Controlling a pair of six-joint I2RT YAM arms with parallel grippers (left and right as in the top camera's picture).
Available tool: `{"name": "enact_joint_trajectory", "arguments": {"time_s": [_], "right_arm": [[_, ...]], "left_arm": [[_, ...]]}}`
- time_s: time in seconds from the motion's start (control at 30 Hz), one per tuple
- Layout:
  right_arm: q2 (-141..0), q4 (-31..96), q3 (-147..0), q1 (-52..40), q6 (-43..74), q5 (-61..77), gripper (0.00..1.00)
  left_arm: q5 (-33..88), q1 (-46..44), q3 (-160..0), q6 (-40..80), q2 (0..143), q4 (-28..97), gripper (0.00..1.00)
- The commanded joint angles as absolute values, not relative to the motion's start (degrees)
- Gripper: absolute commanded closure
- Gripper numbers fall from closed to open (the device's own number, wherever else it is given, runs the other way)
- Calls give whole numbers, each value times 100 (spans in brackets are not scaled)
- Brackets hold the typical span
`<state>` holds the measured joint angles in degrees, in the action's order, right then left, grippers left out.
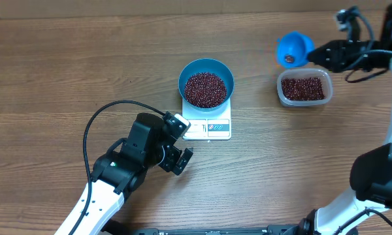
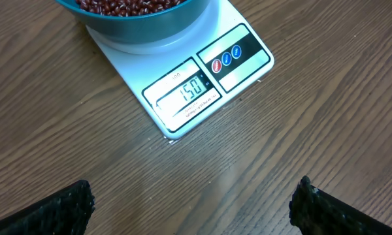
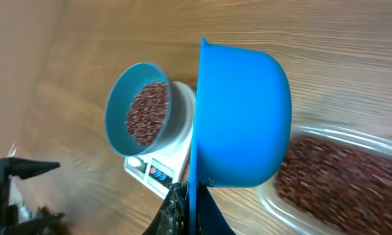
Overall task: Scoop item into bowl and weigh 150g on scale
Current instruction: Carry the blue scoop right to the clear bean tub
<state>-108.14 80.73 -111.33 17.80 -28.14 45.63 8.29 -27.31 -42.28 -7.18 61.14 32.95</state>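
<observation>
My right gripper [image 3: 188, 199] is pinched shut on the thin handle of the blue scoop [image 3: 245, 117]. I hold the scoop tipped on its edge above the clear tub [image 1: 280, 93], which has more beans in it. In the overhead view a few beans seem to lie in the scoop's cup.

My left gripper [image 2: 196, 215] hangs with its jaws spread wide and nothing between them, just in front of the scale [image 2: 242, 72]. The display [image 2: 186, 91] reads 150. The blue bowl [image 1: 183, 79] sits on the scale with a heap of red-brown beans [image 1: 205, 89] inside.

I judge the beans to be small, hard and loose. They pour and roll, so pinching them is hopeless and only the scoop will move them. The scoop looks like light, stiff, slick plastic, and its handle is the one place to hold it. A firm pinch close to the cup should keep it from twisting. The loaded bowl probably has some heft and smooth walls, so the rim is where to take it. Any touch there would likely upset the reading.
</observation>
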Motion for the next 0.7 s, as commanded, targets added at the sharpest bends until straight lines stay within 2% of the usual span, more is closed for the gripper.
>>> {"name": "enact_joint_trajectory", "arguments": {"time_s": [0.0,0.4,0.67], "right_arm": [[-10532,8117,-11301,1951,-2873,4294,96],[-10534,8202,-11288,1806,-1855,1767,96],[-10541,8263,-11218,1153,-1035,-16,96]], "left_arm": [[790,-2740,-4209,-620,6143,3280,0],[790,-2740,-4209,-620,6143,3280,0],[792,-2740,-4209,-620,6143,3280,0]]}}
